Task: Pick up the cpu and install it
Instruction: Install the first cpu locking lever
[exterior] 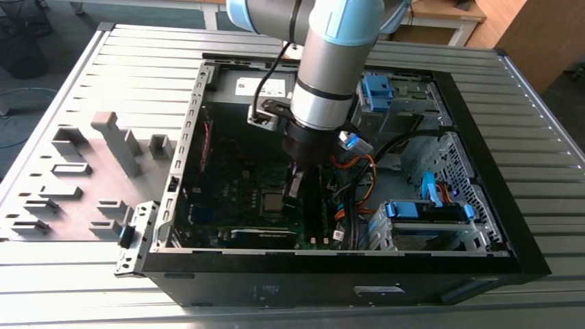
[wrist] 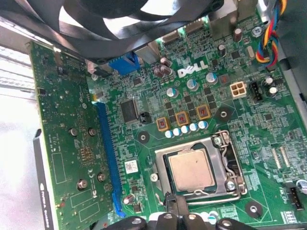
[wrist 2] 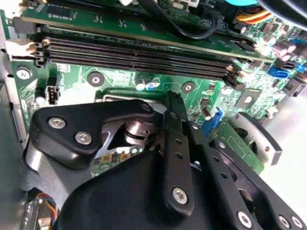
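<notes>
Green motherboard (wrist: 201, 86), seated silver-grey cpu (wrist: 192, 171)

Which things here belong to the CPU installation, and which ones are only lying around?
Belong to the job:
- cpu, lying in the socket frame
- gripper, just beside the socket in the exterior view

Just lying about:
- memory slots
- expansion card
- blue drive bracket
- grey fixture blocks outside the PC case
</notes>
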Motion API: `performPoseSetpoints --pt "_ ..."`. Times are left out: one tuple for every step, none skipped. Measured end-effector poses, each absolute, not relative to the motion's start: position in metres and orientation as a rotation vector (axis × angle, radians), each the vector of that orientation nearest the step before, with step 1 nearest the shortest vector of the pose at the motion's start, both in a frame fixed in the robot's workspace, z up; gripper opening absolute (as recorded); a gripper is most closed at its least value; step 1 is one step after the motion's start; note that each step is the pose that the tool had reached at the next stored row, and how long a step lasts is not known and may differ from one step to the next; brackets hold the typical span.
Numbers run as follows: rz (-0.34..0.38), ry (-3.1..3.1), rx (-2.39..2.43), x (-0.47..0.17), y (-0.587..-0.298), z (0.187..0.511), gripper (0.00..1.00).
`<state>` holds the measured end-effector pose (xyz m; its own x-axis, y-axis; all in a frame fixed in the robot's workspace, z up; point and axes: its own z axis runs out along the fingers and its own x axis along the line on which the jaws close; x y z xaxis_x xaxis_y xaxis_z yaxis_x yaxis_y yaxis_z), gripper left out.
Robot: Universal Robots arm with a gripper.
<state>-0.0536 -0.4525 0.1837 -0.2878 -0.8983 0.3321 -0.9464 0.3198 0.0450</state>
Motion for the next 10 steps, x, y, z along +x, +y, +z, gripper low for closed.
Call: performPoseSetpoints --pt "0.231 -2.294 1.660 -0.0536 -0.4533 0.1835 0.11" --pt "0.231 -2.294 1.660 -0.0536 -0.4541 0.1833 0.11" --pt "0.231 -2.293 1.660 -0.0536 -0.4550 0.1830 0.11" --pt "0.231 -2.293 1.660 -0.0536 -0.4559 0.1826 0.11" --pt "0.231 -2.293 1.660 -0.0536 -0.4567 0.1822 0.11" --pt "0.231 -2.293 1.661 -0.0536 -0.4573 0.1818 0.11" --pt "0.231 -2.293 1.661 -0.0537 -0.4576 0.1815 0.11" --pt "0.231 -2.293 1.661 -0.0536 -0.4576 0.1815 0.11" --pt "0.231 -2.293 1.661 -0.0536 -0.4576 0.1815 0.11" --pt "0.231 -2.293 1.661 -0.0536 -0.4576 0.1814 0.11"
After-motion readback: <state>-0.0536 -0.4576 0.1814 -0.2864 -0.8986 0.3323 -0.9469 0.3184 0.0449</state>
